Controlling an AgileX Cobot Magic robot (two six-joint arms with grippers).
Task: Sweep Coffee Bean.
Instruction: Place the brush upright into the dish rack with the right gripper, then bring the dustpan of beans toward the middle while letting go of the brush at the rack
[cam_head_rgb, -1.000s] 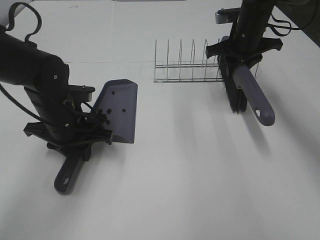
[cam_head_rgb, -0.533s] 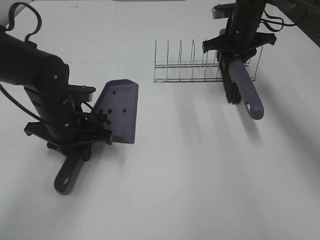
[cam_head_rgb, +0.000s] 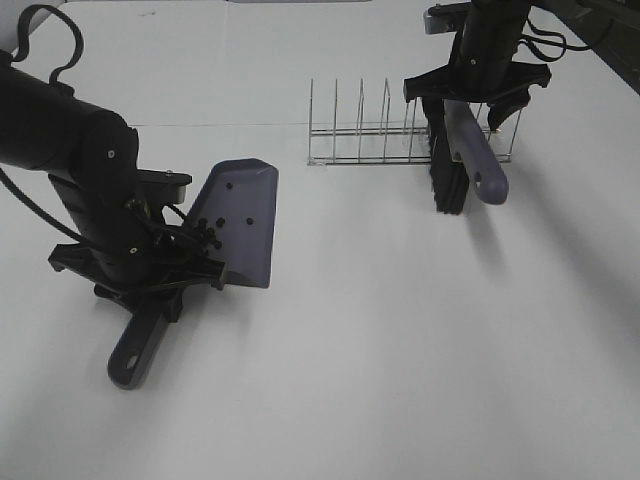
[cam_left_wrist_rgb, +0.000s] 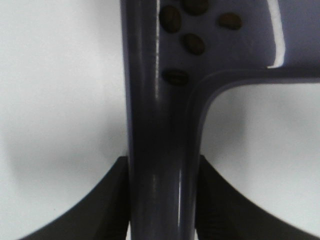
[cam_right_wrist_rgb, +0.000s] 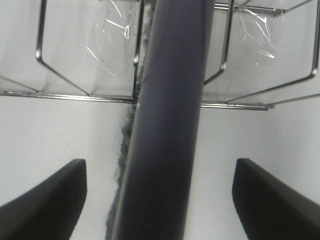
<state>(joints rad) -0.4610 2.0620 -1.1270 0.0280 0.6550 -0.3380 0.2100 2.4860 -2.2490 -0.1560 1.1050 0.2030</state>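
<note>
We see the left gripper (cam_left_wrist_rgb: 162, 200) clamped on the handle of the purple-grey dustpan (cam_head_rgb: 245, 215), whose long axis runs from near-left to far-right across the table (cam_head_rgb: 400, 350). The coffee beans (cam_left_wrist_rgb: 192, 43) lie in the pan by the handle, their ovals pointing different ways. The right gripper (cam_right_wrist_rgb: 162, 195) gapes wide, jaws clear of the brush (cam_head_rgb: 470, 150) in the wire rack (cam_head_rgb: 360, 135).
</note>
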